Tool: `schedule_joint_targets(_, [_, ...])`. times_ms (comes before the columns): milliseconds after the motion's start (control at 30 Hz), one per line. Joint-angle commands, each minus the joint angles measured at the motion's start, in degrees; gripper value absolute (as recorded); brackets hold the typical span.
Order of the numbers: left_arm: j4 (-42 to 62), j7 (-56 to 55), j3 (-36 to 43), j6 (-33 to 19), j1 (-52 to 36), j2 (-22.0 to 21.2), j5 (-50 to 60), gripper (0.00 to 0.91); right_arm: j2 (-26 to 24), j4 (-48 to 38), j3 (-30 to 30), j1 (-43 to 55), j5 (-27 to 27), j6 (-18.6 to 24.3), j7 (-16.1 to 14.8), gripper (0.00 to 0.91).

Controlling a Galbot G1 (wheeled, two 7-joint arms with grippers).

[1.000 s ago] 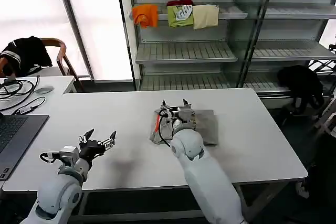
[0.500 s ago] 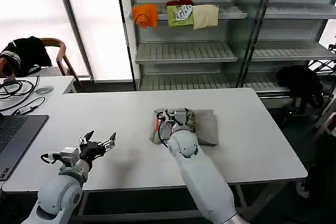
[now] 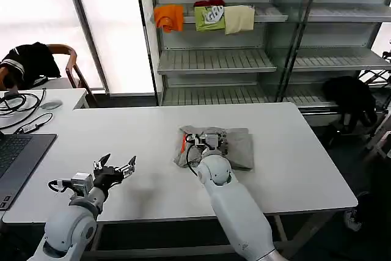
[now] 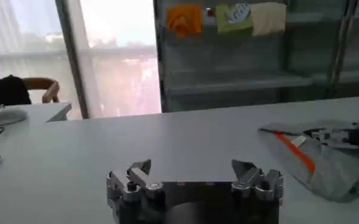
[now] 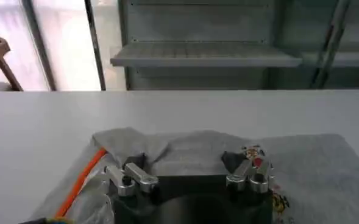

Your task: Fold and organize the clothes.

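Our right hand (image 5: 188,173), fingers spread, presses low on the folded grey T-shirt (image 3: 239,147) at frame centre on the surface (image 3: 122,132), so closing carelessly could bunch its layers, while our left hand (image 3: 115,169) hovers spread lower left.

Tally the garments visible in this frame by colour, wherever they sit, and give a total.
Grey: 1, the T-shirt on the table, under the right gripper.
Orange: 1, on the shelf.
Green: 1, on the shelf.
Red: 1, on the shelf.
Cream: 1, on the shelf.
Black: 2, on the chair and beside the shelving.
Total: 7
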Motion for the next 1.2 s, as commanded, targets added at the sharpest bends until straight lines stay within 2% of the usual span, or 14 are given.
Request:
schedule_joint_targets(33, [-0.01, 0.00, 0.13, 0.03, -0.20, 0.01, 0.17, 0.907, -1.53, 7.56, 1.26, -2.61, 0.64, -0.08, -0.35, 0.907])
schedule_joint_targets(133, [-0.03, -0.01, 0.38, 0.03, -0.33, -0.21, 0.23, 0.907, -3.66, 12.89, 1.81, -4.20, 0.47, -0.50, -0.28, 0.907])
schedule_joint_targets(200, [0.09, 0.00, 0.65, 0.02, -0.45, -0.37, 0.37, 0.907, -6.85, 15.72, 2.49, -5.40, 1.16, -0.52, -0.33, 0.907])
schedule_joint_targets(533, [0.18, 0.02, 1.57, 0.06, -0.63, -0.51, 1.06, 0.907, -11.99, 13.38, 5.59, -5.16, 6.84, -0.55, 0.00, 0.907])
schedule_joint_targets(900, [0.17, 0.24, 1.44, 0.05, -0.08, -0.09, 1.05, 0.907, -10.62, 6.22, 5.94, -2.83, 12.04, -1.27, 0.43, 0.907])
schedule_joint_targets(1000, [0.12, 0.28, 1.36, 0.05, 0.08, 0.08, 1.05, 0.907, -9.56, 4.93, 6.48, -2.36, 14.16, -1.82, 1.51, 0.907])
schedule_joint_targets(1200, [-0.03, 0.44, 1.20, 0.04, 0.59, 0.12, 1.09, 0.907, -9.30, 5.17, 6.79, -2.91, 14.00, -1.61, 1.46, 0.907])
